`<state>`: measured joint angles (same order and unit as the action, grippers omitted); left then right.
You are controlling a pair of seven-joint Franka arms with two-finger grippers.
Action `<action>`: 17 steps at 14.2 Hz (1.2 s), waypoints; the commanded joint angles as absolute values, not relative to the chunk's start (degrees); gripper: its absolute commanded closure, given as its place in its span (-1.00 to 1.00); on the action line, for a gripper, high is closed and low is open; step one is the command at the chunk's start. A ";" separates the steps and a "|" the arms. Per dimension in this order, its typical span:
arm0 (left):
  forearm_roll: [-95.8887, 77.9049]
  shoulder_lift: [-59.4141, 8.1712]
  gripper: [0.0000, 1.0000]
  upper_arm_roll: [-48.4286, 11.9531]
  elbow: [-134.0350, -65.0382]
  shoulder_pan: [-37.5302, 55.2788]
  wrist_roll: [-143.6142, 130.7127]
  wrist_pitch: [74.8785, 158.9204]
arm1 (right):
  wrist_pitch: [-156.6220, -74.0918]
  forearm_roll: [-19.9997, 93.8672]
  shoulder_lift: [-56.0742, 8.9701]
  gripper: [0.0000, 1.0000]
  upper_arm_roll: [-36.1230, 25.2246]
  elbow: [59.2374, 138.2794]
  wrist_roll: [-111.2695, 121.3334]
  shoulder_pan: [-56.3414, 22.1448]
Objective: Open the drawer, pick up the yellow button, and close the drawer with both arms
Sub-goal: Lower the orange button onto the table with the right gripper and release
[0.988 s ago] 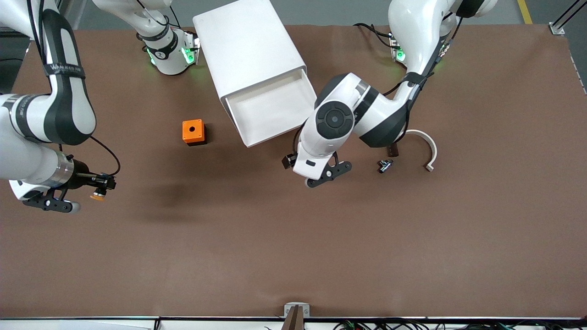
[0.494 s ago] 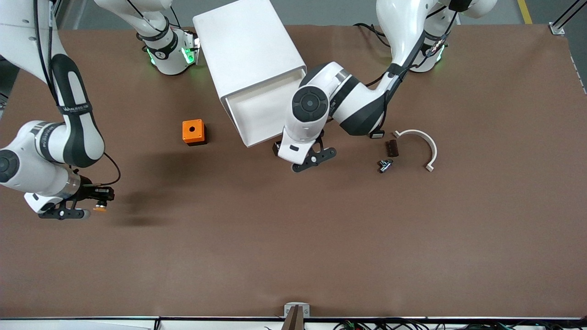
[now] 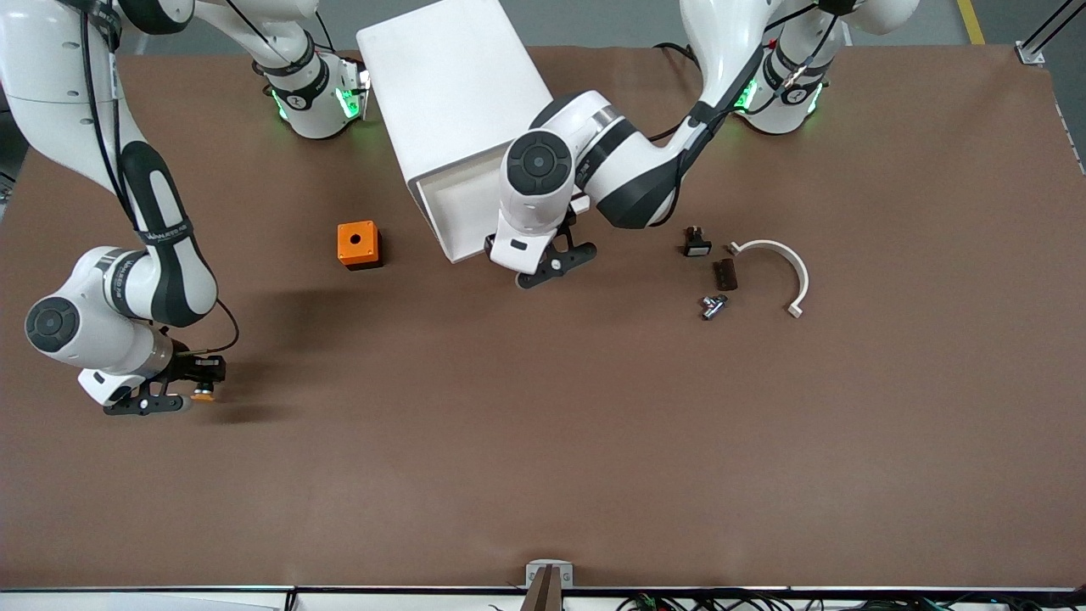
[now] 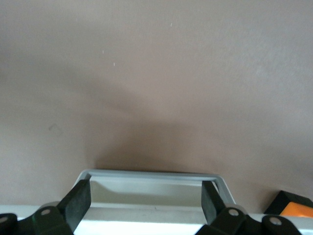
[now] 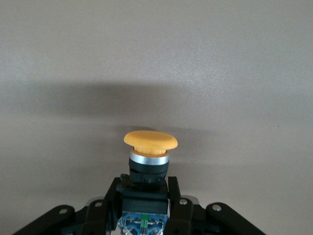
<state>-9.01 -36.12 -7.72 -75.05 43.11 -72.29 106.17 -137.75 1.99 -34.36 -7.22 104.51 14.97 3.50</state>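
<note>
Right gripper (image 3: 204, 379) clamps the button (image 5: 149, 147) low over the bench (image 3: 543, 441); left gripper (image 4: 146, 198), wide, straddles the drawer (image 3: 458, 208) front to close it.

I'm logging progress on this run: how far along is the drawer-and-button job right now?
Opened and taken: the drawer stands pulled out of the cabinet, and the right gripper is shut on the button, low over the table toward the right arm's end. In hand: the left gripper, fingers open, sits at the drawer's front edge. Left: pushing the drawer shut.
</note>
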 commanded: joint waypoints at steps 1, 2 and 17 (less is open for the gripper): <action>-9.31 -34.63 -0.99 -9.66 -77.08 43.15 -75.40 106.88 | -138.69 1.76 -35.33 0.84 -5.89 103.97 15.82 5.62; -10.01 -34.72 -0.99 -10.28 -77.08 43.15 -76.19 106.79 | -138.52 1.76 -35.33 0.10 -5.89 103.89 15.73 5.45; -23.03 -35.24 -0.99 -13.36 -79.71 44.47 -81.65 106.70 | -116.23 1.58 -21.90 -1.00 -5.63 100.03 2.91 -0.52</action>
